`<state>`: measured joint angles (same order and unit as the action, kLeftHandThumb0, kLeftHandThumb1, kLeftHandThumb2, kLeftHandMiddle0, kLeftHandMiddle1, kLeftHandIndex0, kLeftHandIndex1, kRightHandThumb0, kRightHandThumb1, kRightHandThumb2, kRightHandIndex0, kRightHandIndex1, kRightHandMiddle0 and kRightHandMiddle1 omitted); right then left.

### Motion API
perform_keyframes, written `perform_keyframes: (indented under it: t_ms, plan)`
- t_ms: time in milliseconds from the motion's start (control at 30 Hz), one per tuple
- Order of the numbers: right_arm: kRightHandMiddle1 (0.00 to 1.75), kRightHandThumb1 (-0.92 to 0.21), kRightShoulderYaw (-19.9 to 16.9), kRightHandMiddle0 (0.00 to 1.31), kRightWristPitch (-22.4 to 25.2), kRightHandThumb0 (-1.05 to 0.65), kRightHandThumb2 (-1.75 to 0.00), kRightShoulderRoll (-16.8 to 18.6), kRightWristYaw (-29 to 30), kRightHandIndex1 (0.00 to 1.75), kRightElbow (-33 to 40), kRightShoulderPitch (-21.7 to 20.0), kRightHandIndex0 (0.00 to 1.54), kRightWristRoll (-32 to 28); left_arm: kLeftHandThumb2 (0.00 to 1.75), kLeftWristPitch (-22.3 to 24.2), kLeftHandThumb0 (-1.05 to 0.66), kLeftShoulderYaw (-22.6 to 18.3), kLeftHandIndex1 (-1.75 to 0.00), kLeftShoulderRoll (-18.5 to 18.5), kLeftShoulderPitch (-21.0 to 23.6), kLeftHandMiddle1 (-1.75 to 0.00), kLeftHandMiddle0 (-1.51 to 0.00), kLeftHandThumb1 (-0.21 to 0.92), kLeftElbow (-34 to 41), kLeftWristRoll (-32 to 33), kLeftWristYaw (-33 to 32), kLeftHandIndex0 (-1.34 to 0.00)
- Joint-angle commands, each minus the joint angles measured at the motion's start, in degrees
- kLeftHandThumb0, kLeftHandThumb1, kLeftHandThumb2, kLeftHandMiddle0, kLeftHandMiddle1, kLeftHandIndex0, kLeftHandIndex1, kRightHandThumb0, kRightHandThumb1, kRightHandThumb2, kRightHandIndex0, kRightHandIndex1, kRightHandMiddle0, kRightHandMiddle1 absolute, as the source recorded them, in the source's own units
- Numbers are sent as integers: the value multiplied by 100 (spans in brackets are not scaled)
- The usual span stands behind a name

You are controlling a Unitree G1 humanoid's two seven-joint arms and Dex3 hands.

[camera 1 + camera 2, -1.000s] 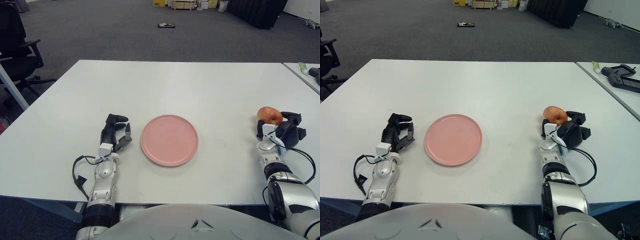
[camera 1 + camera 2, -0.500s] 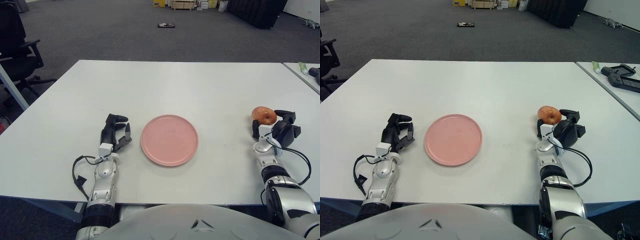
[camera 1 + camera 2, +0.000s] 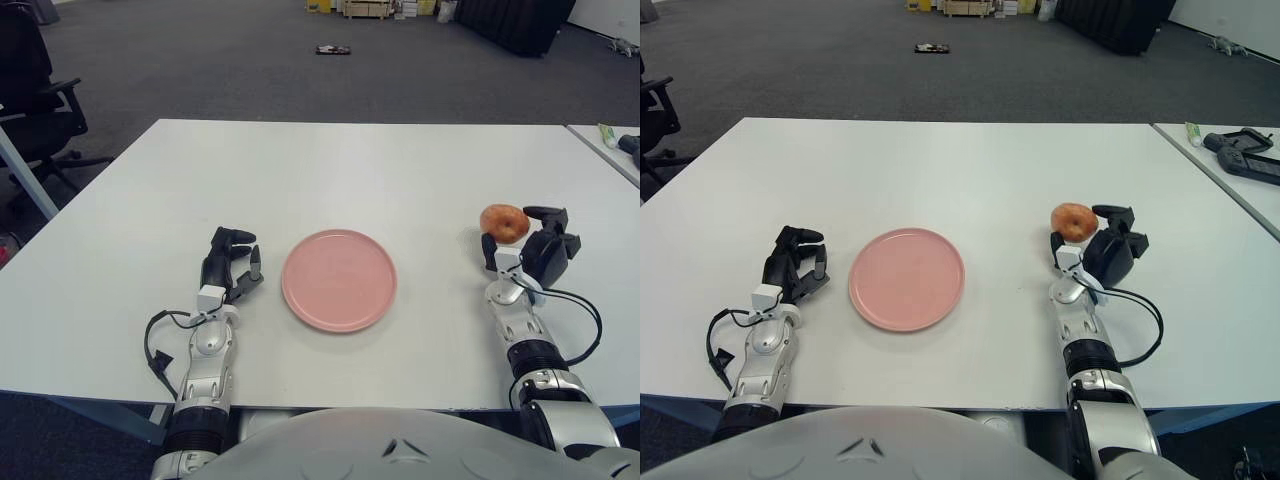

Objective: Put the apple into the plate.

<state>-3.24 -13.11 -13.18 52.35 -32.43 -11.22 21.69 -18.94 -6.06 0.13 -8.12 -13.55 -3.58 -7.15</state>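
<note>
Right hand [image 3: 528,252] out on the right side of the white table [image 3: 350,160], fingers curled around the apple [image 3: 503,221] and gripping it from the side and below – fruit up off the tabletop, well to the right of the pink plate [image 3: 339,279]. Plate sitting flat near the middle front of the table, nothing in it. Left hand [image 3: 229,266] just beside the plate's left edge, fingers loosely bent and holding nothing. Black cable [image 3: 158,345] looping off that forearm near the table's front edge. Office chair [image 3: 35,95] off at the far left, dark carpet floor [image 3: 250,60] beyond.
</note>
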Motion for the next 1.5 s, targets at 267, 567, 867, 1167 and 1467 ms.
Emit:
perform_keyframes:
  t_ms: [267, 567, 867, 1167, 1467]
  plan:
    - [172, 7, 436, 68, 123, -1, -175, 531, -467, 175, 1449, 210, 90, 386, 93, 34, -39, 13, -175, 10, 97, -166, -61, 63, -56, -32, -51, -37]
    - [174, 6, 732, 67, 28, -1, -175, 770, -802, 174, 1748, 312, 89, 591, 93, 25, -39, 20, -175, 4, 96, -164, -61, 63, -55, -33, -52, -37]
    - [175, 3, 1181, 64, -112, -1, -171, 918, -1404, 172, 1981, 390, 88, 655, 92, -10, -39, 21, -175, -12, 129, -164, -61, 64, -118, -22, -65, -37]
    - [175, 1, 1616, 62, -507, -1, -169, 1040, -1932, 173, 1895, 394, 86, 612, 91, -27, -39, 0, -175, -39, 138, -160, -61, 65, -177, 24, -81, -36]
    - [175, -1, 1759, 60, -783, -1, -168, 855, -2885, 174, 1505, 363, 85, 386, 88, -104, -38, -14, -175, -39, 135, -161, -58, 67, -224, 31, -93, -35]
